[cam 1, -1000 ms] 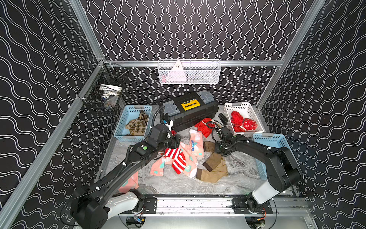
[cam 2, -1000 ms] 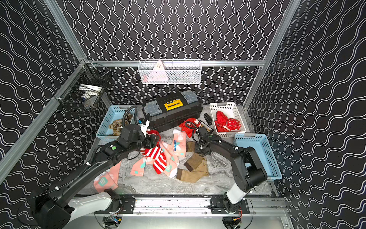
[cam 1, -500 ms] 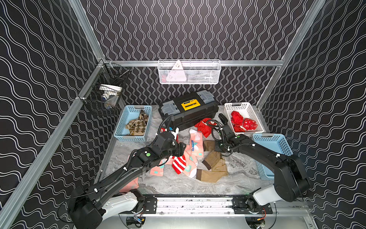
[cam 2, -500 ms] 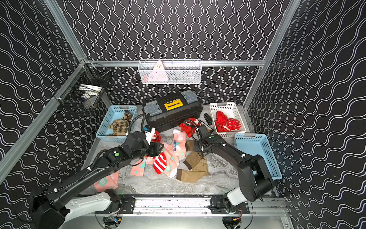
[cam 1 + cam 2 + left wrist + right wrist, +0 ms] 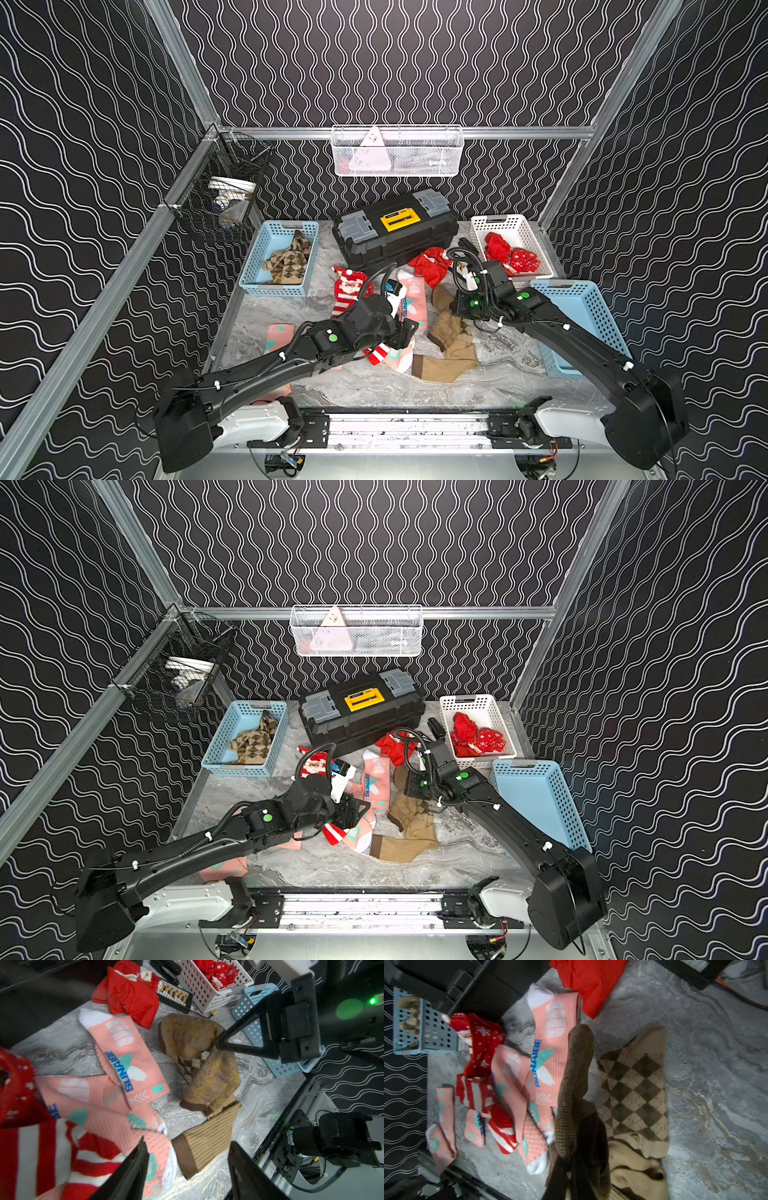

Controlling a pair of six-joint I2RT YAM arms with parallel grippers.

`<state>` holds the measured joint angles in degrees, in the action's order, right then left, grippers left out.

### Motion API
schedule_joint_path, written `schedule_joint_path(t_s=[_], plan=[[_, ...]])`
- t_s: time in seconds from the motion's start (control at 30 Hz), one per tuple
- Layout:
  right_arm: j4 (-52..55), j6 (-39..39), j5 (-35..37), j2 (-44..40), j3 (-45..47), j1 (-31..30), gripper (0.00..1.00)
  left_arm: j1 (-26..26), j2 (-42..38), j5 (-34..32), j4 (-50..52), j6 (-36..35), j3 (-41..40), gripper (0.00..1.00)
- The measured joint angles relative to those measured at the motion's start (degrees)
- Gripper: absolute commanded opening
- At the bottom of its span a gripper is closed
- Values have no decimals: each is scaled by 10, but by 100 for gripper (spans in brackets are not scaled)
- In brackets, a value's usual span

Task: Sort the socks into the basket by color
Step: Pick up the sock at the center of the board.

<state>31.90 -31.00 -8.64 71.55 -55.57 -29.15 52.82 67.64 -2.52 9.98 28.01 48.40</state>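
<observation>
Salmon-pink sock (image 5: 124, 1057) with teal marks and blue lettering, tan-brown argyle sock (image 5: 635, 1093), mustard sock (image 5: 214, 1076), red-white striped sock (image 5: 41, 1157), grey marbled table (image 5: 261, 1093)

Front tabletop (image 5: 365, 386) strip bare; toolbox (image 5: 395, 237) blocks rear centre; socks (image 5: 411, 299) clutter middle.

Soft knitted cloth socks (image 5: 124, 1047), perforated plastic basket (image 5: 197, 987), smooth marbled tabletop (image 5: 259, 1095), matt black toolbox (image 5: 395, 245)

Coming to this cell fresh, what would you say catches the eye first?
The bright heap of salmon-pink, red-striped and tan fabric socks in the middle of the grey marbled table draws the eye first. Next, the right claw pinching a mustard-brown knitted sock, then the black toolbox with yellow handle at the back.
</observation>
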Motion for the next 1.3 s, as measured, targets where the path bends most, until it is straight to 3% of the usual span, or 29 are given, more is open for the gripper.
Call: schedule_joint_path(t_s=[0.37, 0.8, 0.9, 1.03, 1.13, 1.3], plan=[[-1, -35, -69, -50, 1, -5, 0, 87, 62, -27, -77, -43, 19, 70], [-10, -63, -153, -86, 8, -12, 0, 94, 139, -100, -78, -108, 78, 66], [-12, -68, -170, -90, 12, -13, 0, 94, 145, -106, -80, -117, 81, 58], [-15, -71, -185, -96, 17, -13, 0, 94, 148, -110, -82, -129, 82, 33], [-18, -71, -194, -94, 19, -13, 0, 94, 149, -113, -82, -134, 84, 20], [-27, -73, -203, -90, 19, -13, 0, 94, 145, -120, -82, -144, 84, 6]])
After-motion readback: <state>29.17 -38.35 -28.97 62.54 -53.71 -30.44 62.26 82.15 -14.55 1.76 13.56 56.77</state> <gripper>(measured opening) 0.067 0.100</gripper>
